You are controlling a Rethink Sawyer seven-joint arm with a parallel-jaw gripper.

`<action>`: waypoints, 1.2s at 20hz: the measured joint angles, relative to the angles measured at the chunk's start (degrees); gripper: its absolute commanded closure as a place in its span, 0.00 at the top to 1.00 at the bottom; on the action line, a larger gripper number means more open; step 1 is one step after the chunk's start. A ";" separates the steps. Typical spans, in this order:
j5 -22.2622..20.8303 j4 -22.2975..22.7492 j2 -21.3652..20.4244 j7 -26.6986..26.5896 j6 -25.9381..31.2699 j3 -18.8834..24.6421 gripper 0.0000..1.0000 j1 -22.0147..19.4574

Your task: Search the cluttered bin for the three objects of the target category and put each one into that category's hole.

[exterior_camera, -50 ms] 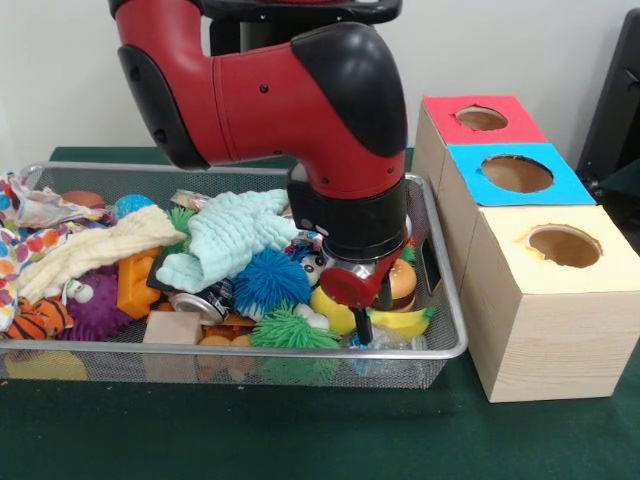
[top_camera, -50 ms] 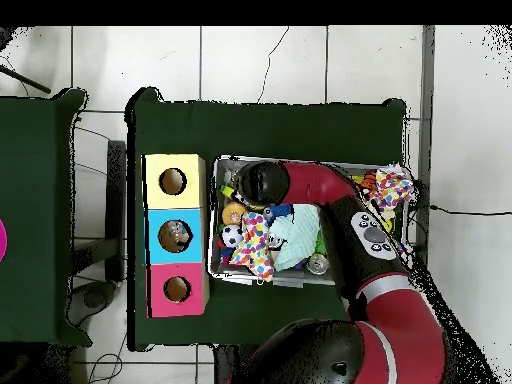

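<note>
A wire mesh bin (exterior_camera, -50 ms: 448, 300) holds a heap of toys, cloths and other items. My gripper (exterior_camera, -50 ms: 363, 325) hangs low in the bin's right part, just above a yellow toy (exterior_camera, -50 ms: 405, 322) and beside a toy burger (exterior_camera, -50 ms: 402, 282). Whether it holds anything cannot be made out. Next to it on the left lie a blue spiky ball (exterior_camera, -50 ms: 270, 280), a green spiky ball (exterior_camera, -50 ms: 290, 328) and a small panda toy (exterior_camera, -50 ms: 312, 268). In the overhead view the wrist (top_camera, -50 ms: 262, 180) covers the gripper. Three wooden boxes with holes stand beside the bin: red (exterior_camera, -50 ms: 482, 120), blue (exterior_camera, -50 ms: 515, 174), yellow (exterior_camera, -50 ms: 563, 246).
A pale green cloth (exterior_camera, -50 ms: 235, 235), a cream cloth (exterior_camera, -50 ms: 100, 250), an orange block (exterior_camera, -50 ms: 138, 282), a purple spiky ball (exterior_camera, -50 ms: 95, 300), a tiger plush (exterior_camera, -50 ms: 40, 318) and a can (exterior_camera, -50 ms: 200, 302) fill the left part. A patterned cloth (exterior_camera, -50 ms: 20, 235) drapes over the left rim. Something lies inside the blue box's hole (top_camera, -50 ms: 175, 233).
</note>
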 measured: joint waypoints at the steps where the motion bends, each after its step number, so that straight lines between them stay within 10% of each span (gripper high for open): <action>1: 0.00 -0.39 0.15 0.00 0.02 0.00 1.00 0.00; 24: -0.19 -5.21 3.34 0.01 0.45 0.00 1.00 0.24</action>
